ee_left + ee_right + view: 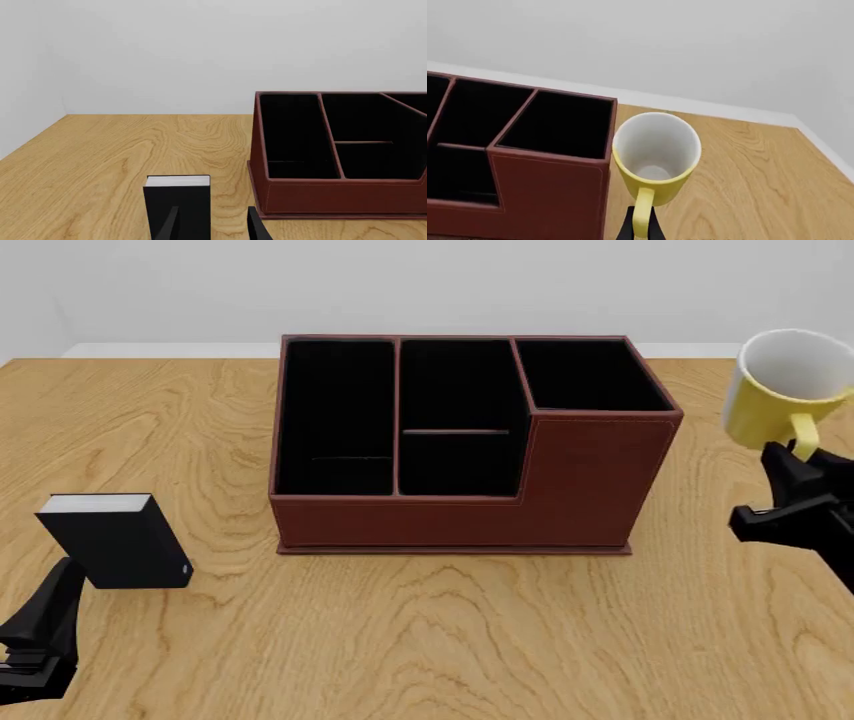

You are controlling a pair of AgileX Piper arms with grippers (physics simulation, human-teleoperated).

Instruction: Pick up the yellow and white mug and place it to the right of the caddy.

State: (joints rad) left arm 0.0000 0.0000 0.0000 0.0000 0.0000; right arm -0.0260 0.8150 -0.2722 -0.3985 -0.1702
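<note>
At the front view's right edge, the right hand pinches the handle of the small yellow, white-lined ceramic mug, held just right of the large reddish-brown leather-look caddy.

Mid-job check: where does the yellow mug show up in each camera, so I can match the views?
Front view: the mug is at the right edge, lifted and tilted, right of the caddy, its handle in the right gripper.
Right wrist view: the mug fills the centre, white inside facing the camera, beside the caddy's tall end.
Left wrist view: not in it.
Shared landmark: the caddy, visible in all three.
</note>
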